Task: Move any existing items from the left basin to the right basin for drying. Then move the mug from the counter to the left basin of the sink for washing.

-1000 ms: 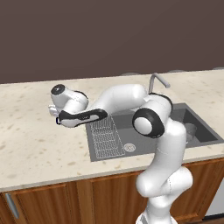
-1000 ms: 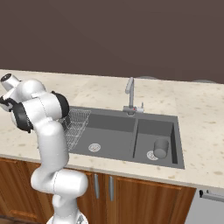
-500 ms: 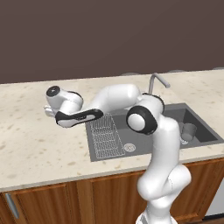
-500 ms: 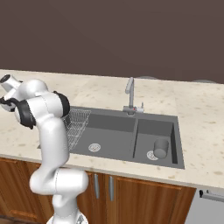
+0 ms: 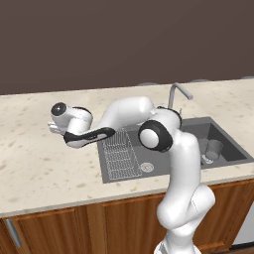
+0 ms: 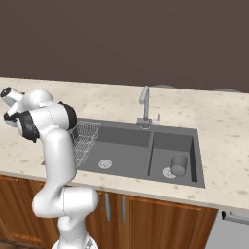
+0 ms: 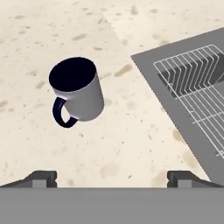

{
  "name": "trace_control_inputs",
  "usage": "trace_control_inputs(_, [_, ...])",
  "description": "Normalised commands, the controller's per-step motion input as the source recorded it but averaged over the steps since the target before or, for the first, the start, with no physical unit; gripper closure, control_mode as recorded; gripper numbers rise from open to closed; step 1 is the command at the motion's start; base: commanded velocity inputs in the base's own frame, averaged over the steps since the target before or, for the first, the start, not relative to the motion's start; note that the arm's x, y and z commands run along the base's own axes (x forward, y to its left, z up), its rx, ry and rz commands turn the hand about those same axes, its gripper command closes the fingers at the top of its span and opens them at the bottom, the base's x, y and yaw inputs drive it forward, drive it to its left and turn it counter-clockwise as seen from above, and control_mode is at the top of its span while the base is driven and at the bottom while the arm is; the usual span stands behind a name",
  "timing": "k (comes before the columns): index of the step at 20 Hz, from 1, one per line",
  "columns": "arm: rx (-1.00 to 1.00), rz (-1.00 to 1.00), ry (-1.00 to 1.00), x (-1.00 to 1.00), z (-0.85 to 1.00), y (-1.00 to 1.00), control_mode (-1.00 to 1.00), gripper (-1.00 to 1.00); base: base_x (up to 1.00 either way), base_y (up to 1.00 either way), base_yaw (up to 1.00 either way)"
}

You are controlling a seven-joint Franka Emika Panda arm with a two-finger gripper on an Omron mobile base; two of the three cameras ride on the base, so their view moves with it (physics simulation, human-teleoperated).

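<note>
The mug [image 7: 78, 94] stands upright on the beige counter [image 7: 131, 144], light grey with a dark navy inside, its handle turned toward the lower left of the hand view. My gripper [image 7: 112, 178] hovers above and short of it, open, with nothing between its fingertips [image 7: 42, 177]. The arm reaches left over the counter [image 5: 44, 163], past the sink's left basin [image 5: 149, 166]. A plain grey cup [image 6: 179, 164] stands in the right basin [image 6: 187, 141] beside its drain, also seen as the cup [image 5: 214, 148] in the left base view.
A wire rack [image 7: 197, 83] fills the left part of the left basin, close to the mug's right in the hand view. The curved faucet [image 6: 144, 104] rises behind the divider. Brown cabinets [image 6: 160, 216] run below the counter's front edge.
The arm has swung a little further left over the counter. The gripper has stayed open.
</note>
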Motion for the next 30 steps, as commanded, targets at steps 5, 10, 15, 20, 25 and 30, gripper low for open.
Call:
trace_control_inputs(5, [0.00,0.05,-0.04,0.10,0.00,0.04,-1.00,-1.00,0.00,0.00,0.00])
trace_control_inputs(10, [0.00,0.04,0.00,0.14,0.00,0.12,-1.00,-1.00,0.00,0.00,0.00])
trace_control_inputs(15, [0.00,0.03,0.00,0.19,-0.01,0.14,-1.00,-1.00,0.00,0.00,0.00])
trace_control_inputs(20, [0.00,0.01,0.00,0.17,-0.03,0.04,-1.00,-1.00,0.00,0.00,0.00])
trace_control_inputs(25, [0.00,0.00,0.00,0.11,-0.04,0.02,-1.00,-1.00,0.00,0.00,0.00])
trace_control_inputs(30, [0.00,0.00,0.00,0.10,-0.08,0.02,-1.00,-1.00,0.00,0.00,0.00])
